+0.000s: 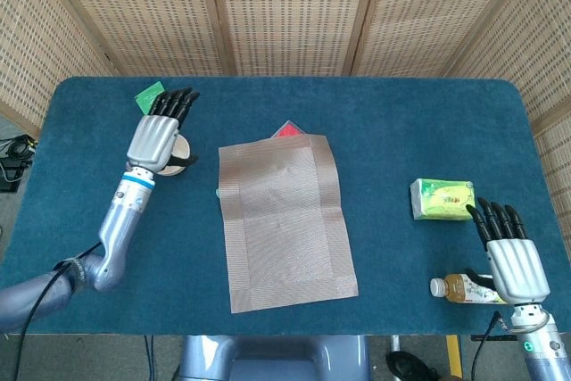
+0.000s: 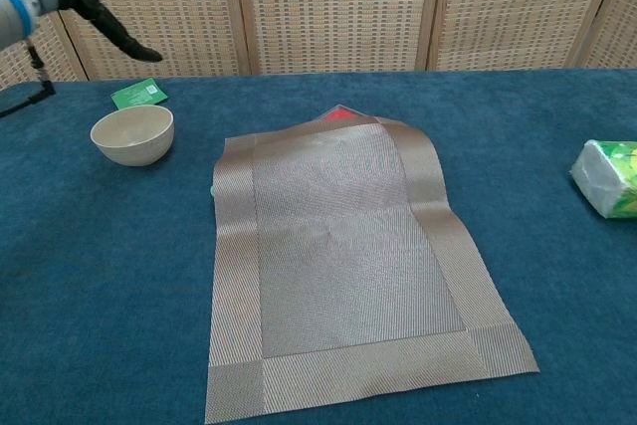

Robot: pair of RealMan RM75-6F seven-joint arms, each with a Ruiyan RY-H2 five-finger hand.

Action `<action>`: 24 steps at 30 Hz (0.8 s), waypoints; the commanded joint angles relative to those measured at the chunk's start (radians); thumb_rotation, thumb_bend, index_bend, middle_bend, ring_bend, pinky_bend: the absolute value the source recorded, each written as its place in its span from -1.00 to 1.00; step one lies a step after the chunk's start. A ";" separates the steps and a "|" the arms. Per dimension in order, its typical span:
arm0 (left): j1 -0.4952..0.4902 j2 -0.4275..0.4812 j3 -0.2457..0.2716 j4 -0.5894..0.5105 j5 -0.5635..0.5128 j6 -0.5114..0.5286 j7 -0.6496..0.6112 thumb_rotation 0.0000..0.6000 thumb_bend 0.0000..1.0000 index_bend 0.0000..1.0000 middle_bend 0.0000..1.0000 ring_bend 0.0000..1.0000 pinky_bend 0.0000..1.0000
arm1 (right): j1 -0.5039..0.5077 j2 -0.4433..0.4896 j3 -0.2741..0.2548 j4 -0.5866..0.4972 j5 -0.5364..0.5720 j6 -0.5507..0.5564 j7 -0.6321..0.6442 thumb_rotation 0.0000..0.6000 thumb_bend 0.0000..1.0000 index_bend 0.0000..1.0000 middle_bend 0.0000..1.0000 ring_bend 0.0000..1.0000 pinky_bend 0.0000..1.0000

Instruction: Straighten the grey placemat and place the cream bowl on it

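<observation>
Beside the grey placemat (image 2: 343, 266), cream bowl (image 2: 132, 133) holds nothing.

One placemat (image 1: 284, 220) is being shown at frame centre, one bowl (image 2: 132, 133) at the upper left, one green packet (image 2: 139, 94) beyond it, one red packet (image 1: 287, 130), one tissue pack (image 1: 441, 199) and one bottle (image 1: 464, 288) at the lower right.
</observation>
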 commanded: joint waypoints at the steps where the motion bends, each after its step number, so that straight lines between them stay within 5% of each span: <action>1: 0.162 0.175 0.057 -0.222 -0.001 0.169 0.086 1.00 -1.00 -1.00 -1.00 -1.00 -1.00 | 0.052 -0.033 -0.029 0.053 -0.091 -0.048 -0.091 1.00 -1.00 -1.00 -1.00 -1.00 -1.00; 13: 0.378 0.329 0.164 -0.400 0.053 0.348 0.025 1.00 -1.00 -1.00 -1.00 -1.00 -1.00 | 0.217 -0.091 -0.097 0.076 -0.347 -0.196 -0.140 1.00 -1.00 -0.79 -1.00 -1.00 -1.00; 24: 0.430 0.328 0.180 -0.395 0.104 0.388 -0.009 1.00 -1.00 -1.00 -1.00 -1.00 -1.00 | 0.322 -0.211 -0.138 0.105 -0.419 -0.342 -0.160 1.00 -1.00 -0.68 -1.00 -1.00 -1.00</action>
